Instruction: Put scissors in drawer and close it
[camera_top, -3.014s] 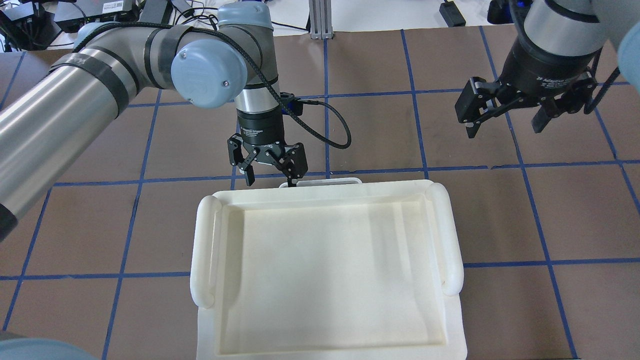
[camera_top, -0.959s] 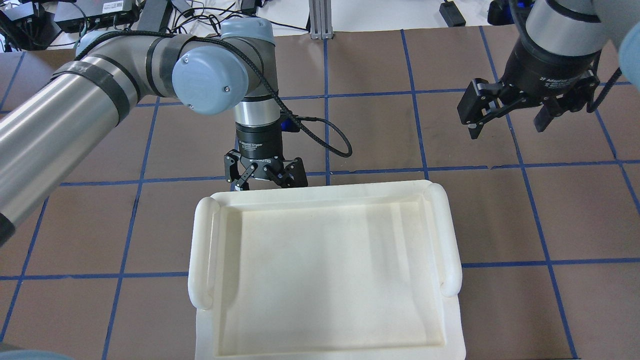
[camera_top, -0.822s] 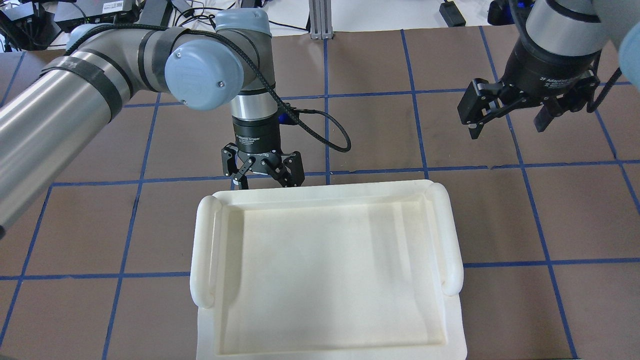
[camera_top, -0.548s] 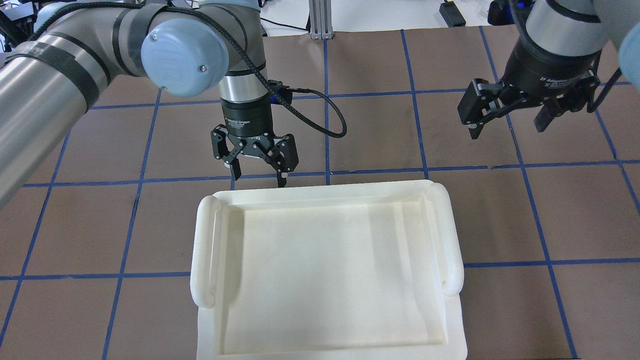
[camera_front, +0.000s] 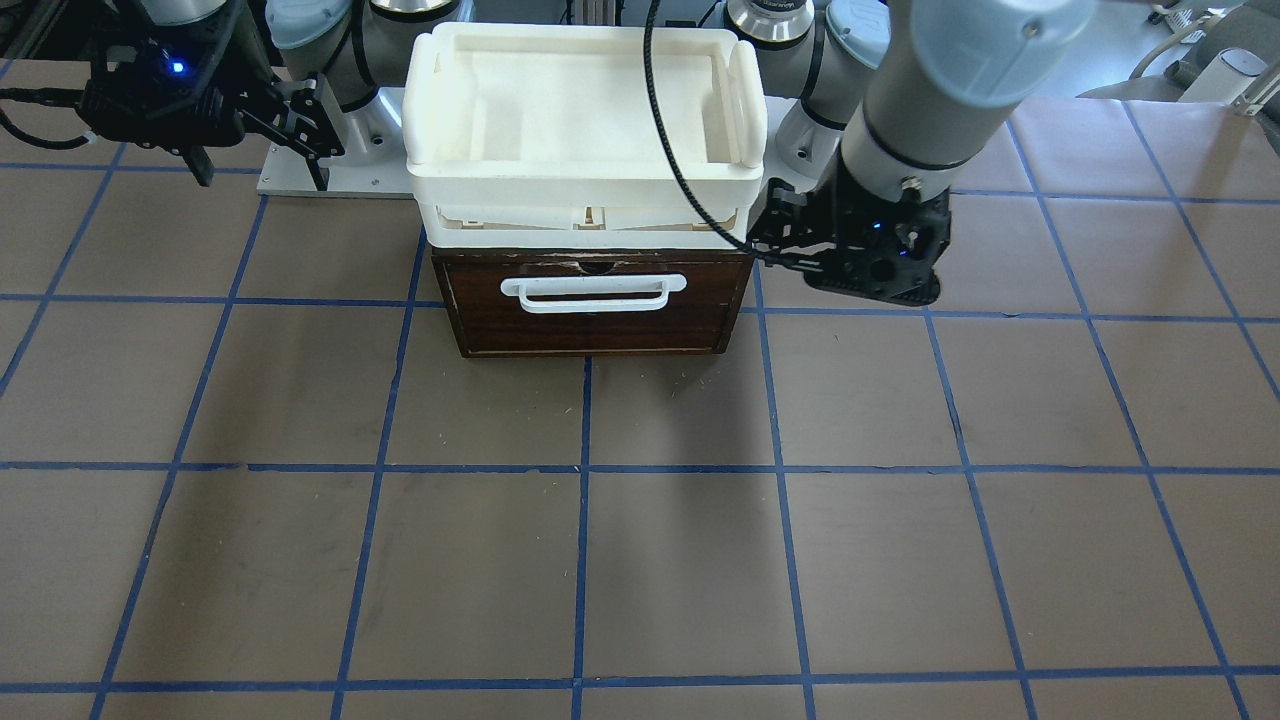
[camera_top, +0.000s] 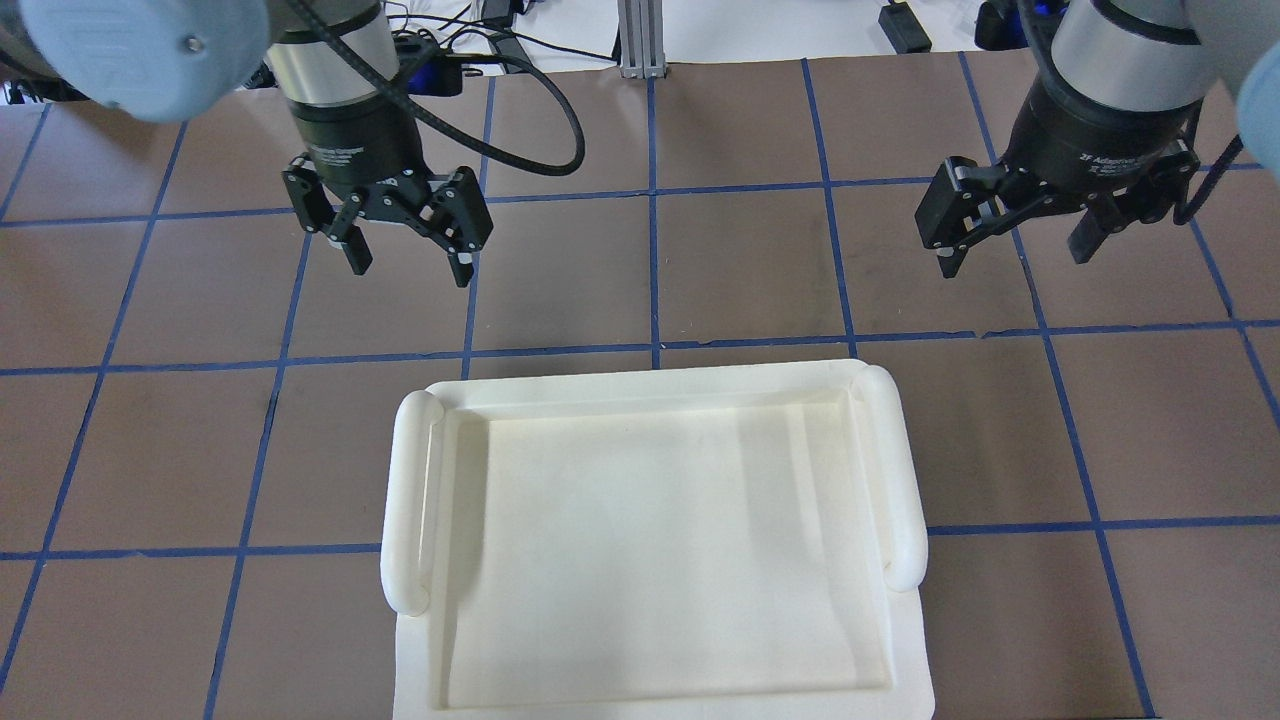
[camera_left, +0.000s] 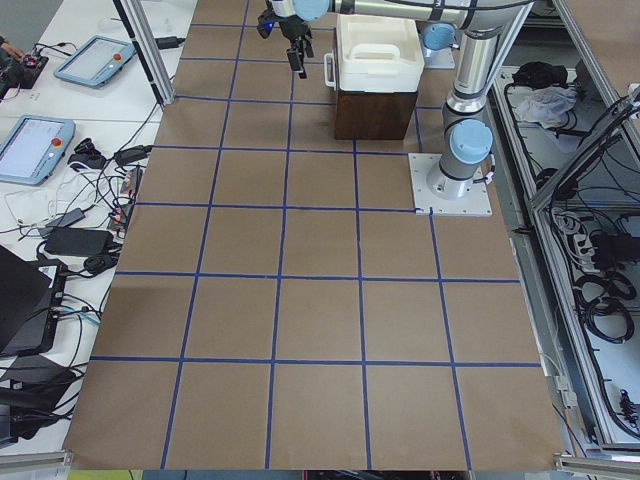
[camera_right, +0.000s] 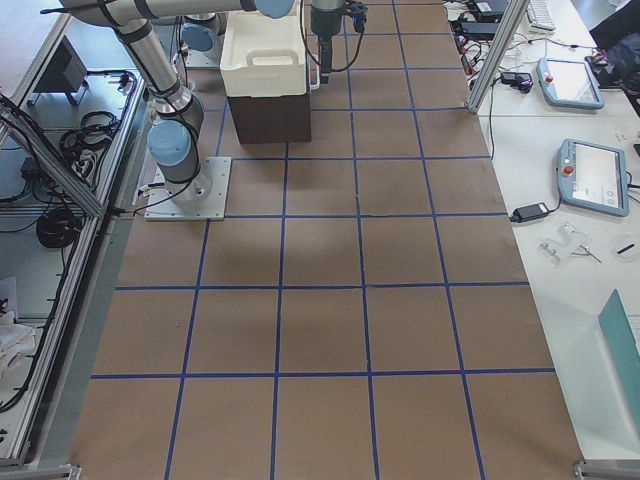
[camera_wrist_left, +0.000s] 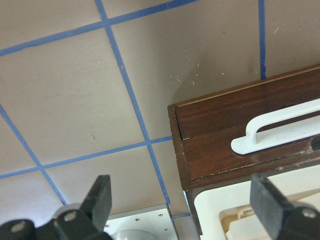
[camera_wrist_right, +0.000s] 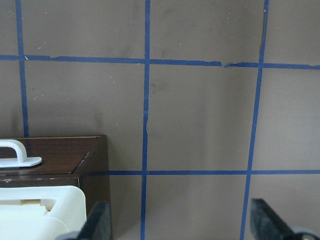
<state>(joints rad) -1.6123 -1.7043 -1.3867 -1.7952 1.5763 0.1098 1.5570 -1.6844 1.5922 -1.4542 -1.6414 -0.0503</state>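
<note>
At the left of the overhead view, left gripper (camera_top: 410, 268): fingers spread wide, pinching nothing. Hangs above the table (camera_top: 180, 450), touching nothing, off the far-left corner of the white foam tray (camera_top: 640, 384).

In the middle, beneath that tray, the drawer (camera_front: 590, 325): hidden from overhead, plain in the front-facing view. Shows a dark wood front that looks flush with the cabinet, so judged pushed home. Carries a white bar handle (camera_front: 595, 290), long axis running across the table from one arm's side to the other. From the left gripper, lies toward the robot's right and back toward its base; visible as a near corner and handle end in the left wrist view.

No sign of the scissors in any view. Probably shut inside the drawer, though impossible to confirm.

At the right, right gripper (camera_top: 1015, 258): also spread and empty. Hangs off the tray's far-right corner, farther from the drawer front than its partner. Catches only the tip of the handle in its wrist view. Leaves the left arm the nearer one for any last nudge on the front.
</note>
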